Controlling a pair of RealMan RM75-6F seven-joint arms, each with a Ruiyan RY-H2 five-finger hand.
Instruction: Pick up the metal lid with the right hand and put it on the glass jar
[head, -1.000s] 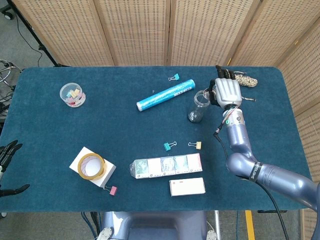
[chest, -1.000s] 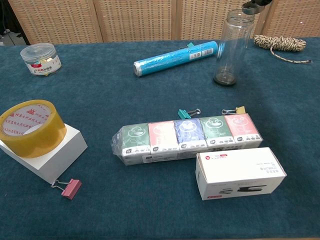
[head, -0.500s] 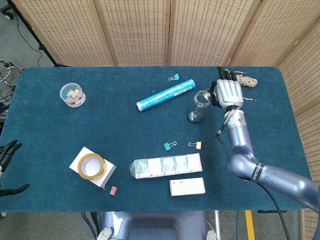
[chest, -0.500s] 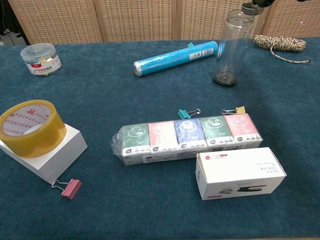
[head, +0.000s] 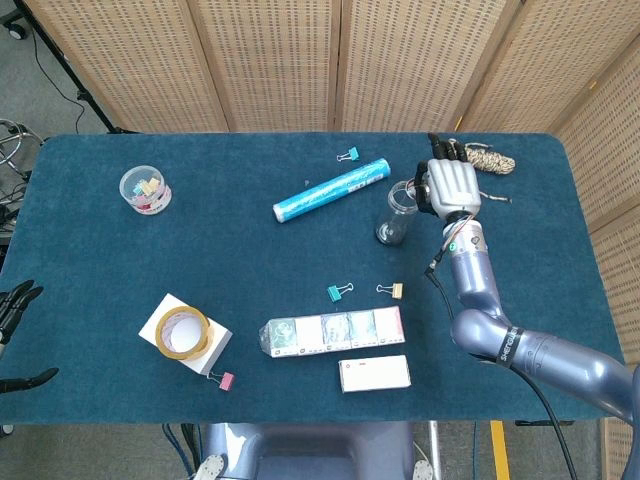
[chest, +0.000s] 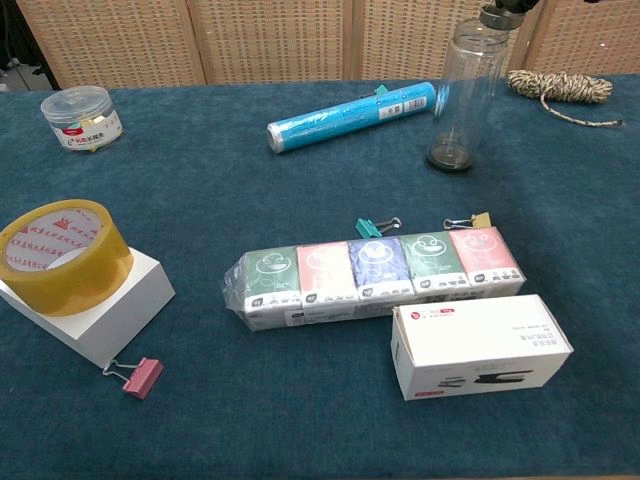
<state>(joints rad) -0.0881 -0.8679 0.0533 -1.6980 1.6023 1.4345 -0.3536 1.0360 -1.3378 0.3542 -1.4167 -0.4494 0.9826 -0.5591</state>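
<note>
The right robot hand (head: 452, 185) shifts slightly left toward the glass jar (head: 397, 212) compared with 0.5 s ago, and the metal lid (chest: 498, 16) edges left over the jar's mouth

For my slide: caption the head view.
Right hand holds the metal lid at the glass jar's mouth on a cluttered blue table.
</note>
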